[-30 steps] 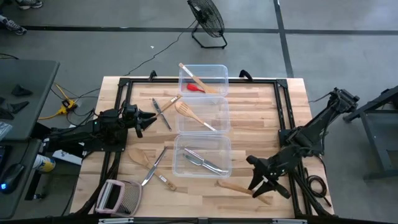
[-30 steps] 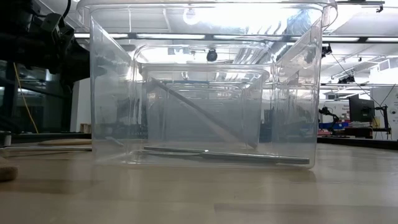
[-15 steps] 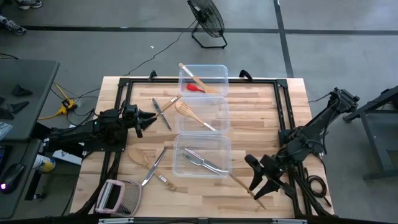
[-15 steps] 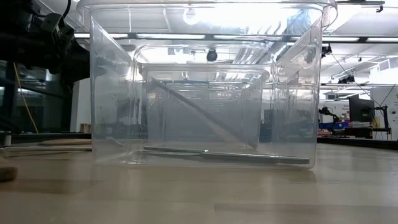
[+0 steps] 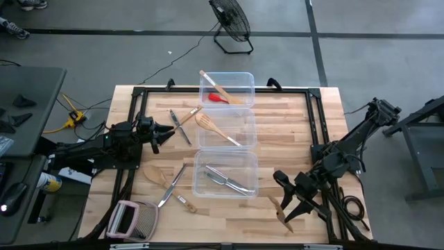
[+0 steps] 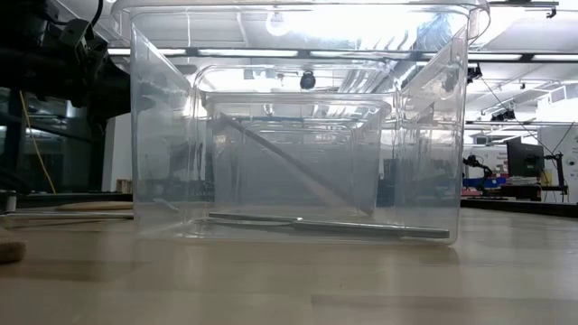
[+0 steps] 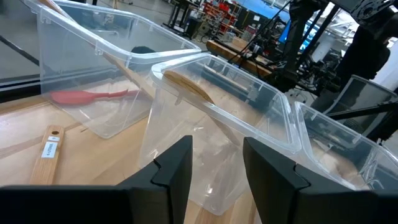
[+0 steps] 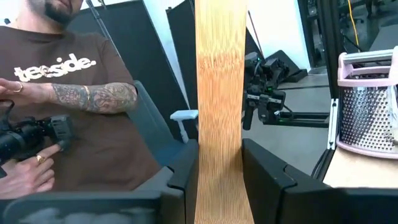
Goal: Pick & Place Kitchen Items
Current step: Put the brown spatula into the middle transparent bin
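My right gripper (image 5: 286, 207) is near the table's near right corner, shut on a pale wooden spatula (image 8: 219, 93), which shows foreshortened in the high view (image 5: 277, 207). My left gripper (image 5: 166, 130) waits open and empty at the left, level with the middle tub; its fingers also show apart in the left wrist view (image 7: 214, 165). A wooden spoon and a red utensil (image 5: 218, 98) lie in the far tub. A wooden spatula (image 5: 216, 129) leans in the middle tub. Silver cutlery (image 5: 227, 180) lies in the near tub. My right gripper pinches the wooden spatula between its two fingers (image 8: 186, 171), which stand on its two long edges (image 8: 202, 149). The spatula runs across the fingers and sticks out on both sides of them. It is lifted clear of the table and stands steeply.
Three clear tubs stand in a row down the table's middle: far (image 5: 243, 78), middle (image 5: 246, 118), near (image 5: 201, 182). Loose utensils lie left of them: a wooden spoon (image 5: 154, 173), a knife (image 5: 171, 185), tongs (image 5: 182, 128). A pink grater (image 5: 132, 219) lies near left. A person sits at the near side of the table (image 8: 74, 99).
My right gripper has taken the wooden spatula up off the table near the near right corner. The spatula lay flat, then rose by its handle end, and now stands steeply, clear of the table. The gripper has tipped and gone a little toward the left.
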Motion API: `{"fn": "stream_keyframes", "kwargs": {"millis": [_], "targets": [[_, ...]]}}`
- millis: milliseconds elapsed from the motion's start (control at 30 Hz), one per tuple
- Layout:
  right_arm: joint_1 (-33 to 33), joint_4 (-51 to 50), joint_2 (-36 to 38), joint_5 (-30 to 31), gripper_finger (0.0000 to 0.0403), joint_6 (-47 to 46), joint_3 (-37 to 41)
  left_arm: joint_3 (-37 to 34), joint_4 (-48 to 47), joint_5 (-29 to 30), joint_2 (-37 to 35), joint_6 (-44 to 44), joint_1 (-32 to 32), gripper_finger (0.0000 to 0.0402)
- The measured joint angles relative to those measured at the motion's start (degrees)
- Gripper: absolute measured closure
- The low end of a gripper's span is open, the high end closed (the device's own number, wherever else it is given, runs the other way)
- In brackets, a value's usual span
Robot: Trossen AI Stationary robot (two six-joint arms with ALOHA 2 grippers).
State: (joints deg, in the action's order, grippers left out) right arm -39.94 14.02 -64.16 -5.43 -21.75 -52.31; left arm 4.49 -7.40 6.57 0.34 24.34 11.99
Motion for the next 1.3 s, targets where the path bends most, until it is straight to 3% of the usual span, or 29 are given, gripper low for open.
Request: {"fn": "stream_keyframes", "kwargs": {"millis": [500, 1300], "targets": [[1.74, -0.02, 0.0, 2.25, 0.031, 1.23, 0.0, 0.0, -0.01, 0.01, 0.01, -0.01, -0.01, 0.0258], [19.91, -0.48, 0.0, 7.51, 0.0312, 11.27, -0.02, 0.0, 0.0, 0.01, 0.0, 0.0, 0.0, 0.0258]]}}
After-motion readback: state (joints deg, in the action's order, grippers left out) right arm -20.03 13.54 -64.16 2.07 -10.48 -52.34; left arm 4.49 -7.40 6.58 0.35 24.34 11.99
